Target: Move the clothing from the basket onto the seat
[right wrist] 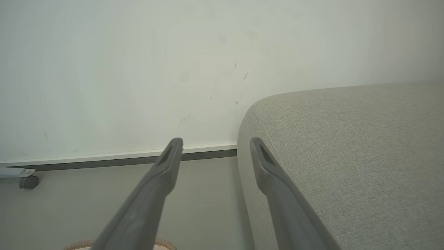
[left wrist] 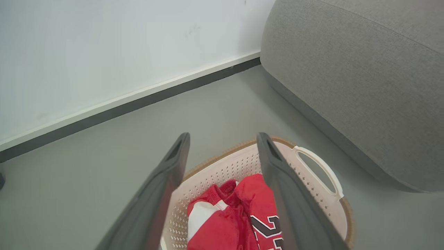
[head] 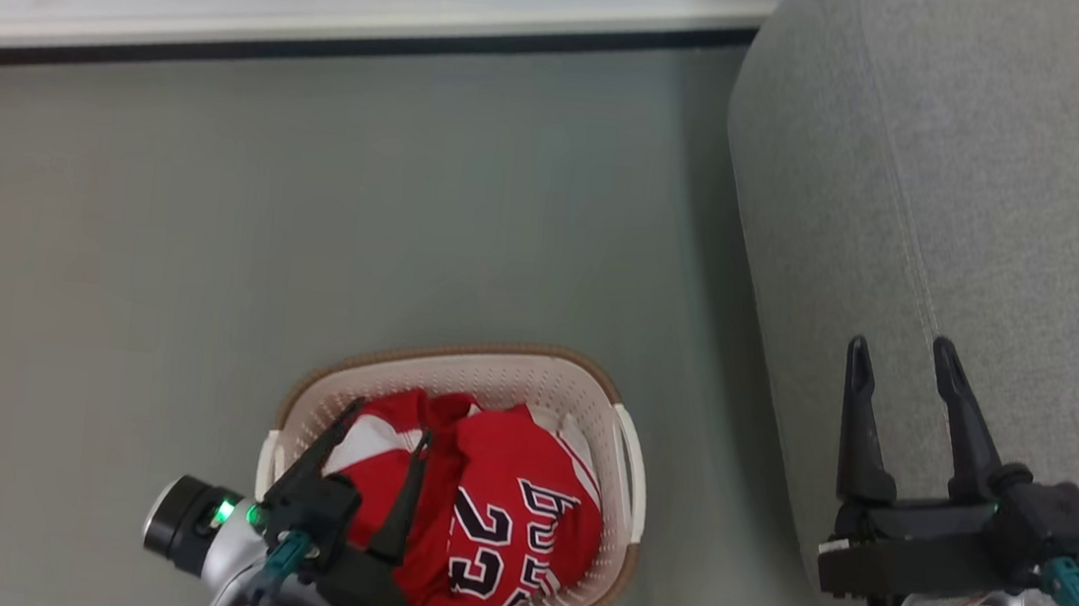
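The cream basket (head: 493, 378) with a brown rim stands on the floor, holding the red clothing (head: 501, 497); one garment carries black-and-white lettering. My left gripper (head: 390, 419) hovers open over the basket's left half, fingers apart above the fabric, nothing between them. In the left wrist view the left gripper (left wrist: 223, 139) points past the clothing (left wrist: 225, 215) and the basket (left wrist: 222, 170). The grey seat (head: 984, 207) fills the right side. My right gripper (head: 901, 350) stands open above the seat's left edge; in the right wrist view the right gripper (right wrist: 215, 143) frames the edge of the seat (right wrist: 347, 152).
A white wall with a dark baseboard (head: 327, 45) runs along the back. Grey floor (head: 209, 242) lies between wall, basket and seat. A small caster wheel (right wrist: 27, 181) shows at the wall in the right wrist view.
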